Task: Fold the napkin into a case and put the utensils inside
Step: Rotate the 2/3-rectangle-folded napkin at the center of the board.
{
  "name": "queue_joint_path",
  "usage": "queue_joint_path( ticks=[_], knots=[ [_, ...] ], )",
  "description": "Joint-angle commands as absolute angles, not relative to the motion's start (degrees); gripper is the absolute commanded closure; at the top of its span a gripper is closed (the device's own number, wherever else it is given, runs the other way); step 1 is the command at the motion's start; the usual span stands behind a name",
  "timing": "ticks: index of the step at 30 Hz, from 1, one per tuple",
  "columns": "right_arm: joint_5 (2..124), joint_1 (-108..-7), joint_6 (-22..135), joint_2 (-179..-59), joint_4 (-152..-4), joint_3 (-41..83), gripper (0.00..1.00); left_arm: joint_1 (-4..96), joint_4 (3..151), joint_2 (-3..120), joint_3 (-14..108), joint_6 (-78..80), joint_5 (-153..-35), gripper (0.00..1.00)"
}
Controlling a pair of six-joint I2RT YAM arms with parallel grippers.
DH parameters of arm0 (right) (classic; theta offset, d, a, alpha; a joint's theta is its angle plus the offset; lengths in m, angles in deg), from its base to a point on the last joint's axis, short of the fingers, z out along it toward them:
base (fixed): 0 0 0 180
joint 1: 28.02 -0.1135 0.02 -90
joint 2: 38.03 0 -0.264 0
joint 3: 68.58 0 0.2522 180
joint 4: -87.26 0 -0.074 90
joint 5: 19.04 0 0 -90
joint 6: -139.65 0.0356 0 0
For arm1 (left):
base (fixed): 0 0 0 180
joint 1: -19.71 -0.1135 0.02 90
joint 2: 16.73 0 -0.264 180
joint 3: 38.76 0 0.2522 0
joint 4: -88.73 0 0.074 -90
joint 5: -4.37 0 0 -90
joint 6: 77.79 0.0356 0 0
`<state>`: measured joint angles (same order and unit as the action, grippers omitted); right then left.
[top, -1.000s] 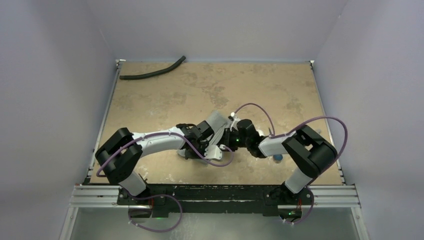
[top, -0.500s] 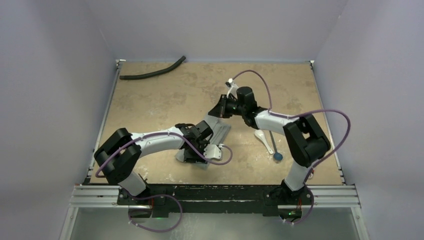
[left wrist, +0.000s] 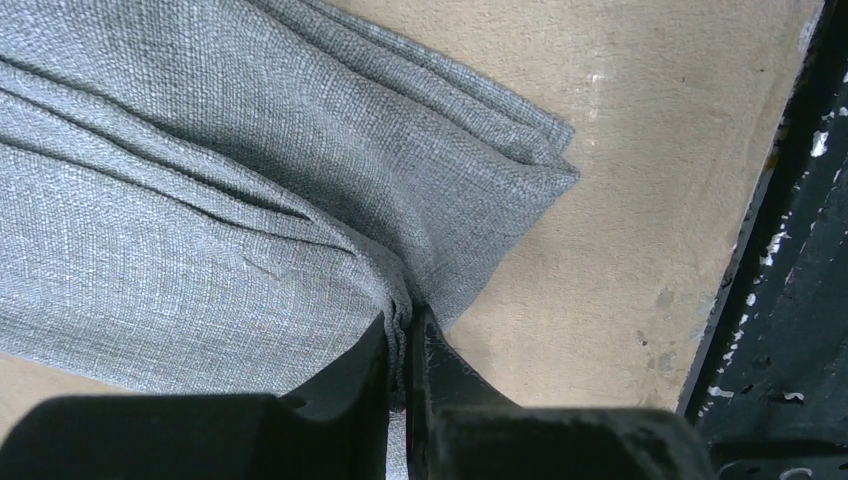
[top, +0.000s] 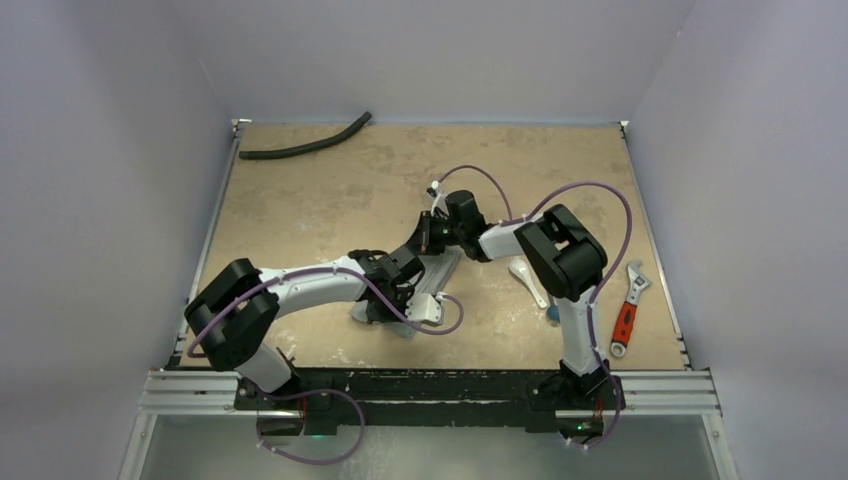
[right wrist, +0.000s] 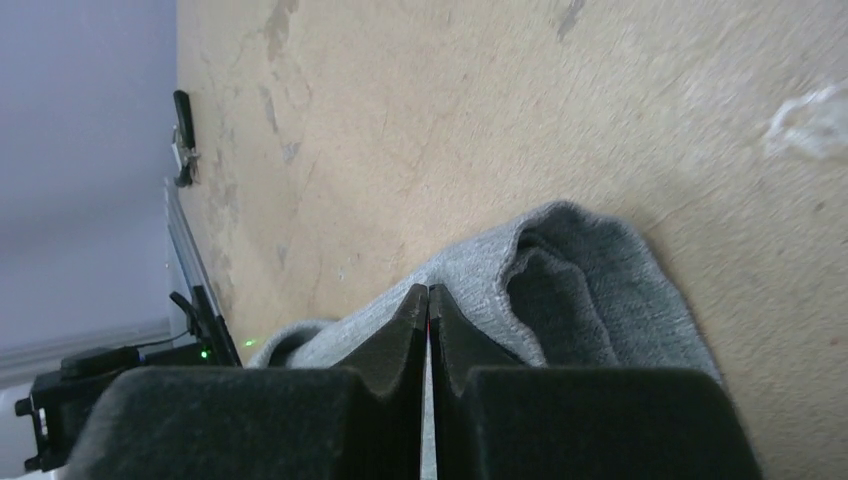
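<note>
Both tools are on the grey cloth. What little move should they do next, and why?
Probably lift a little and pull the napkin taut between them. The left tool is shut on its near end, the right tool seems shut on its far end, and the cloth lies in wrinkled, bunched layers, not a flat pouch. The white spoon waits outside, on the table.

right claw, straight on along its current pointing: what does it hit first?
The napkin. The right claw is shut with its tips at the bunched grey edge, so it meets cloth first, then likely bare table beyond. I cannot tell whether it pinches cloth.
</note>
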<state>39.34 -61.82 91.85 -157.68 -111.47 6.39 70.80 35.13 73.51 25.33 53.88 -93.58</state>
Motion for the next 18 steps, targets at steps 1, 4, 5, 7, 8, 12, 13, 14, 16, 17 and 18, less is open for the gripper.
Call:
queue_joint_path(
  ticks=[1,4,5,7,8,12,13,14,16,17,18],
  knots=[
    [39.0,-60.7,92.0,-155.8,-113.8,10.4,0.94,70.8,35.4,75.1,22.1,55.6,-94.5,1.00],
    [40.2,-60.6,91.3,-156.2,-111.8,11.9,0.94,70.8,35.6,75.3,21.9,55.3,-94.9,1.00],
    [40.3,-60.4,91.4,-156.8,-112.1,11.8,0.95,70.9,35.6,75.3,21.9,55.3,-95.0,1.00],
    [41.3,-59.8,91.3,-158.4,-112.6,11.1,0.96,70.8,35.3,75.3,22.0,55.2,-95.3,1.00],
    [41.8,-59.6,91.2,-159.1,-113.1,10.4,0.97,70.8,35.0,75.3,22.1,55.0,-95.4,1.00],
    [44.0,-59.0,91.0,-161.7,-115.1,7.0,1.00,70.9,33.6,74.2,24.0,53.5,-95.5,0.69],
    [45.0,-59.0,91.0,-161.8,-115.9,5.8,1.00,70.9,33.1,73.8,24.8,53.0,-95.5,0.59],
    [45.8,-59.0,91.0,-161.8,-116.7,4.8,1.00,70.8,32.4,73.4,25.9,52.6,-95.6,0.50],
    [47.8,-59.0,91.2,-161.7,-117.9,3.0,1.00,70.8,30.3,72.7,28.3,51.4,-95.7,0.30],
    [48.8,-58.9,91.6,-161.3,-118.6,1.9,1.00,70.7,29.4,72.4,29.5,51.0,-95.4,0.24],
    [49.8,-58.8,91.9,-160.8,-119.7,0.7,1.00,70.5,28.5,71.9,30.4,50.5,-95.1,0.16]
  ],
)
